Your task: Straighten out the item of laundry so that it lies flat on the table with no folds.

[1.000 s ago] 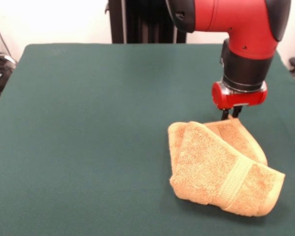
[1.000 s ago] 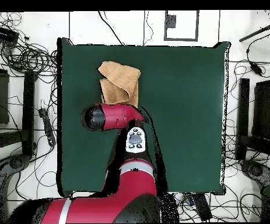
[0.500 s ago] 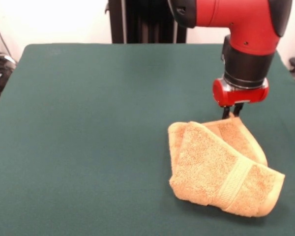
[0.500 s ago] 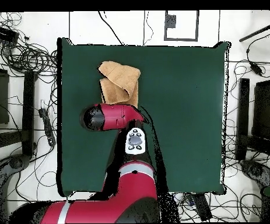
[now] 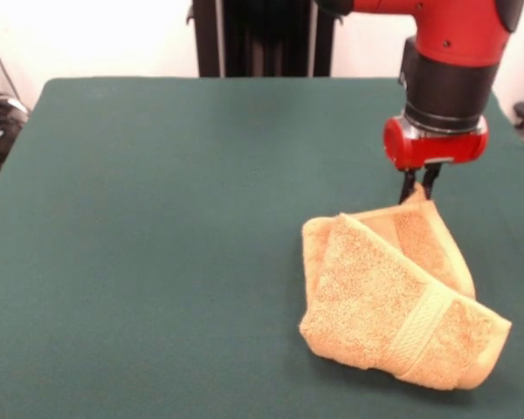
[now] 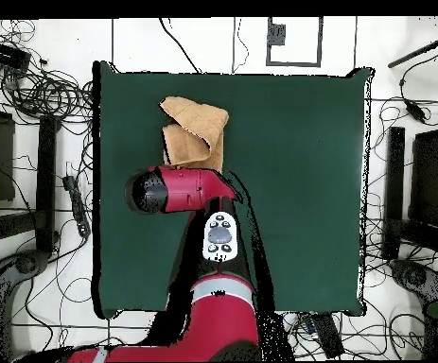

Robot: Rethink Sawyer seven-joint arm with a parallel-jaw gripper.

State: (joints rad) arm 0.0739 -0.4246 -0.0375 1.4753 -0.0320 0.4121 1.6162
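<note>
A golden-orange terry towel (image 5: 393,297) lies folded over itself on the dark green table (image 5: 157,218), at the right near side in the front view. A woven band crosses its near end. In the overhead view the towel (image 6: 194,132) lies near the table's upper left. My gripper (image 5: 419,186) hangs from the red wrist at the towel's far corner. It is shut on that corner, which is lifted slightly off the table. In the overhead view the arm's head (image 6: 170,189) hides the gripper.
The table's right edge (image 5: 520,140) is close to the gripper in the front view. The black pedestal (image 5: 262,39) stands at the far side. Cables and stands (image 6: 43,95) surround the table in the overhead view.
My gripper has moved up and slightly right with the towel's far corner, which has risen. The rest of the towel has shifted a little.
</note>
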